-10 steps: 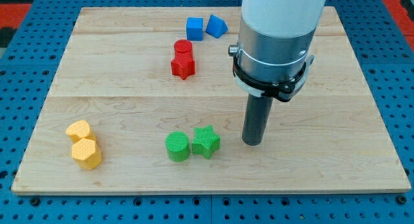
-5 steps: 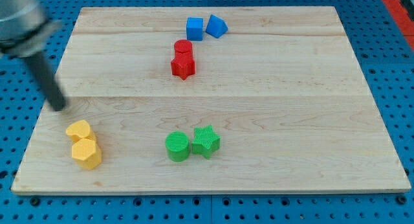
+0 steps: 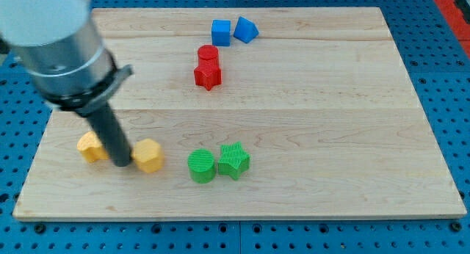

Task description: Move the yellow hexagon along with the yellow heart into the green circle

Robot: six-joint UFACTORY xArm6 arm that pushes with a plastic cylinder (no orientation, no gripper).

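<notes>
The yellow hexagon [image 3: 149, 155] lies on the wooden board, left of the green circle [image 3: 200, 167] with a gap between them. The yellow heart [image 3: 91, 147] lies further left, partly hidden by my rod. My tip [image 3: 122, 164] rests on the board between the two yellow blocks, touching or almost touching the hexagon's left side. A green star [image 3: 234, 159] touches the green circle's right side.
A red circle [image 3: 208, 54] and a red star [image 3: 208, 75] sit together at the upper middle. A blue square [image 3: 220, 30] and a blue wedge-like block [image 3: 245, 29] sit near the view's top. The board's bottom edge [image 3: 235, 216] runs below the blocks.
My tip moved from the board's left edge down and right to between the yellow blocks. The hexagon slid right toward the green circle, away from the heart. The heart barely moved.
</notes>
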